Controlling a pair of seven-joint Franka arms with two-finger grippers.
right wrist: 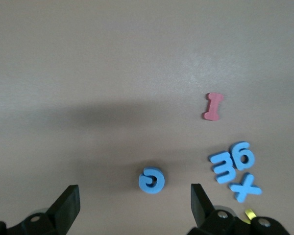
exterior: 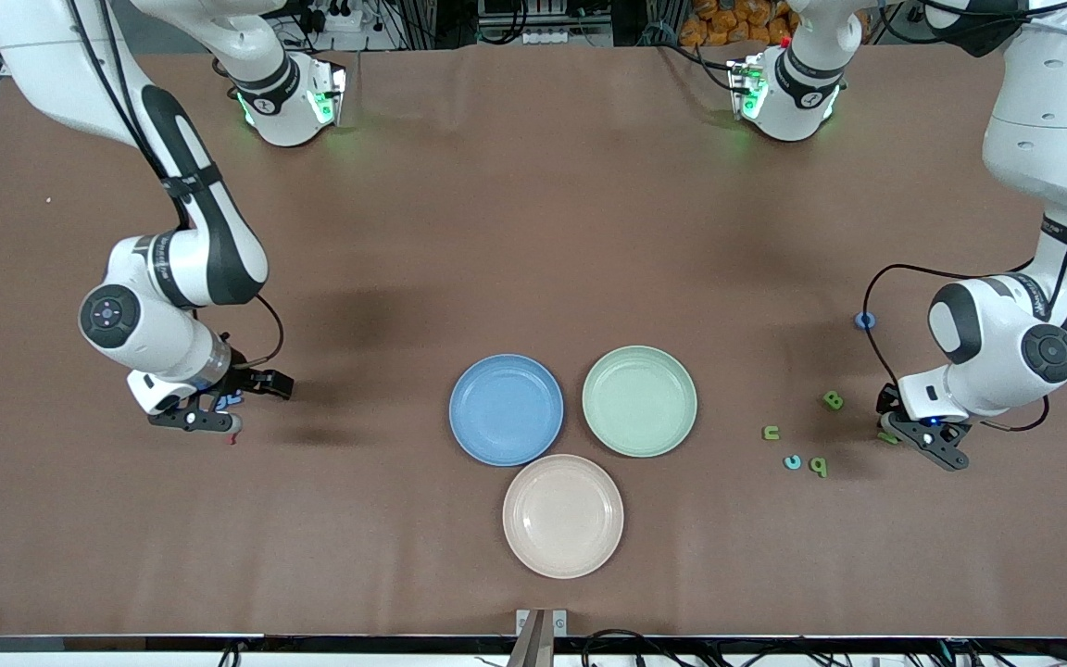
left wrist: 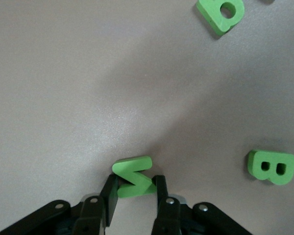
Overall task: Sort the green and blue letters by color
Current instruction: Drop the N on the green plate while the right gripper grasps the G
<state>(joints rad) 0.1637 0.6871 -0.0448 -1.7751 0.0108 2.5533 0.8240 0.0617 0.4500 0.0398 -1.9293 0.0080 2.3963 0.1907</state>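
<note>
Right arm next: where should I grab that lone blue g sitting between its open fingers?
Take the blue g from straight above, pinching across its rounded outer edges. It lies flat on the table, apart from the other blue letters, and the open right gripper already straddles it, so probably just descend and close.

Three plates: blue plate (exterior: pixel 506 409), green plate (exterior: pixel 639 400), beige plate (exterior: pixel 562 516); red letter (right wrist: pixel 213 106).

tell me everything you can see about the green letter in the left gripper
The green letter N is small, flat and thick-edged, foam-like with a matte surface. It lies on the brown table at the left arm's end, near a green B. The left gripper is down at the table, its two black fingers pressing the letter's sides.
</note>
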